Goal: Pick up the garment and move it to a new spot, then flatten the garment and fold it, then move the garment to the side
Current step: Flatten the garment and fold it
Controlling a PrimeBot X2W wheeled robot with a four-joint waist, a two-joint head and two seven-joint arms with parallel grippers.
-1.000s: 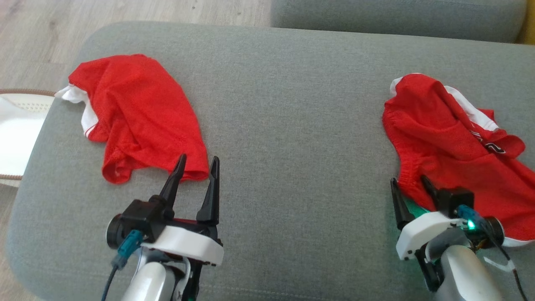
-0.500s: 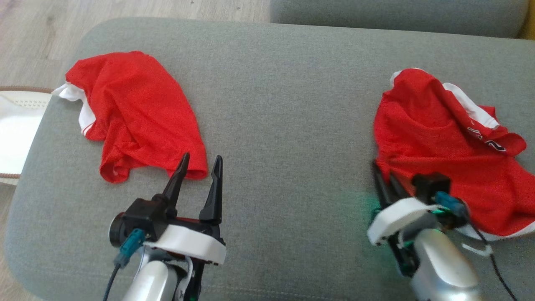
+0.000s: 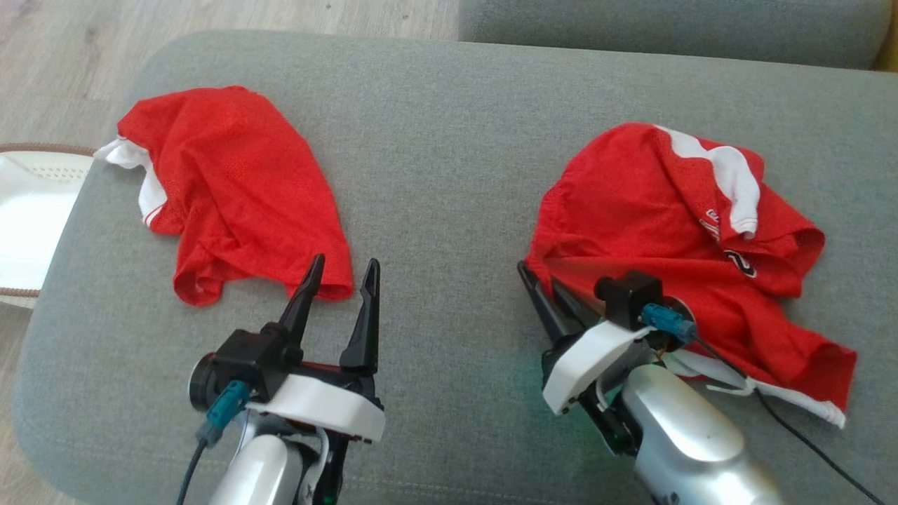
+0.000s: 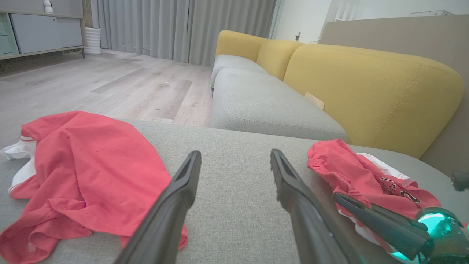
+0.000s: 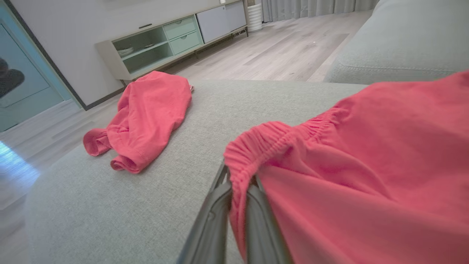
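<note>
A crumpled red garment (image 3: 652,203) with white stripes and black lettering lies on the right of the grey cushion (image 3: 449,140). My right gripper (image 3: 540,277) is shut on its elastic waistband at the garment's near left edge. The right wrist view shows the gathered hem (image 5: 256,143) pinched in the right gripper (image 5: 238,179). A second red garment (image 3: 231,189) lies at the left. My left gripper (image 3: 346,261) stands open just before this one's near right corner, holding nothing. In the left wrist view the left gripper (image 4: 235,153) points between the two garments (image 4: 91,172) (image 4: 351,176).
A second grey cushion (image 3: 666,28) lies beyond the first, with a yellow sofa back (image 4: 366,80) to the right. A white object (image 3: 28,217) sits on the wood floor (image 3: 63,56) off the cushion's left edge. A low cabinet (image 5: 172,36) stands by the wall.
My right gripper has shut on the right garment's waistband and pulled it left toward the cushion's middle. The left gripper has stayed open and almost still.
</note>
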